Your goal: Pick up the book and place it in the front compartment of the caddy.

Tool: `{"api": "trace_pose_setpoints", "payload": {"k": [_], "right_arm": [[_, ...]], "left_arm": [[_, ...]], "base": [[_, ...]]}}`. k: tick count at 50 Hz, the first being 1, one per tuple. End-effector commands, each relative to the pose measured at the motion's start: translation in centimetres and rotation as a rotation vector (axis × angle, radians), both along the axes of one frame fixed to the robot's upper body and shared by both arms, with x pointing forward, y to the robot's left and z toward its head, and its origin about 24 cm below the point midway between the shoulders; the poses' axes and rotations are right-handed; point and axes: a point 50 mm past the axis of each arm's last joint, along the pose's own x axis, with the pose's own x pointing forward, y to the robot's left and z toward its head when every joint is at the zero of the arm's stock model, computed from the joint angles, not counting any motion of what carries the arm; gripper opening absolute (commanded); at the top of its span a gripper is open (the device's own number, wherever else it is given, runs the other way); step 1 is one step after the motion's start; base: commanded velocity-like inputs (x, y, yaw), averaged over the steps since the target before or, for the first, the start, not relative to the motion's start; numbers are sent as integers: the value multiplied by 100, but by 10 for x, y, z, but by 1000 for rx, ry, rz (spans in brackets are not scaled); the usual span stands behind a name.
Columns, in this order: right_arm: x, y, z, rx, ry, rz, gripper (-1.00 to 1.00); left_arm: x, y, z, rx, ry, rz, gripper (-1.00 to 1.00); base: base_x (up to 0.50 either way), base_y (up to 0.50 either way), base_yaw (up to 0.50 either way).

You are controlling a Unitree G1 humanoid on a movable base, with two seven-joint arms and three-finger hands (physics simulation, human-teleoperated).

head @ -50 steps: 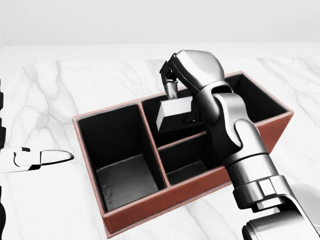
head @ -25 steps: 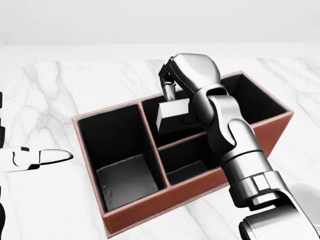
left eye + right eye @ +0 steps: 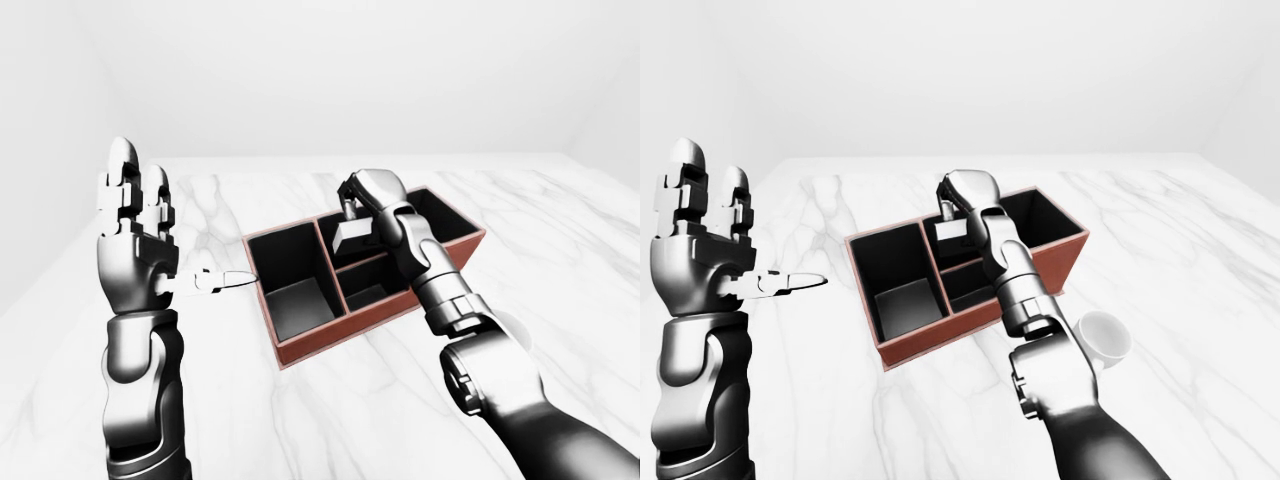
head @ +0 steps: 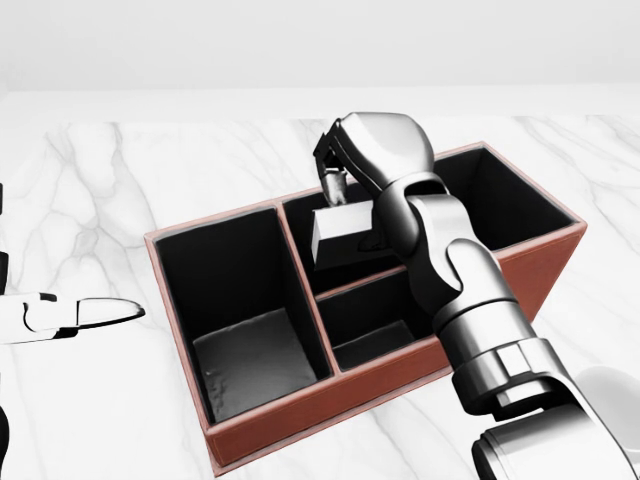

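Book (image 4: 343, 232), a pale grey block, hung tilted over the caddy (image 4: 330, 395), pinched near its top edge by the fingers (image 4: 333, 181) of the right hand (image 4: 372, 150). It sat above the upper middle cell, just short of the thin divider (image 4: 362, 281) that split the middle of the box into 2 small cells.

Going left to right in the head view: the left hand (image 3: 135, 240) stood raised well clear of the box, holding nothing, its thin fingers pointing toward the caddy's left wall. Next came the large left compartment (image 4: 245, 310), open and unobstructed. Then the 2 middle cells, with the book over the upper 1, and last the right compartment (image 4: 495, 195), partly hidden behind the right forearm (image 4: 455, 280). A white cup (image 3: 1102, 338) stood on the marble table (image 4: 120, 190), near the caddy's right end and beside the arm.

The likeliest failure was a release into the wrong cell, since the book hung over an upper cell and not clearly over the front 1. The narrow pinch on a tilted block could also let it swing or slip, and a corner could catch on the divider. The forearm crossing the lower middle cell left little room to lower the book there, and the elbow passed near the cup.
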Motion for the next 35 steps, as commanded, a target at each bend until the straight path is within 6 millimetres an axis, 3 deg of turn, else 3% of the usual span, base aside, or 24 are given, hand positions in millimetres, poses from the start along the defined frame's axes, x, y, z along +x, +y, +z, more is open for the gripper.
{"api": "trace_pose_setpoints", "payload": {"k": [1,35], "right_arm": [[1,1,6,-2,-54,-14,-100],[4,4,-4,-31,-71,-36,-100]], "left_arm": [[0,1,0,-1,-2,1,100],[0,1,1,-4,-4,1,100]], "base": [[0,0,0],[0,0,0]]}}
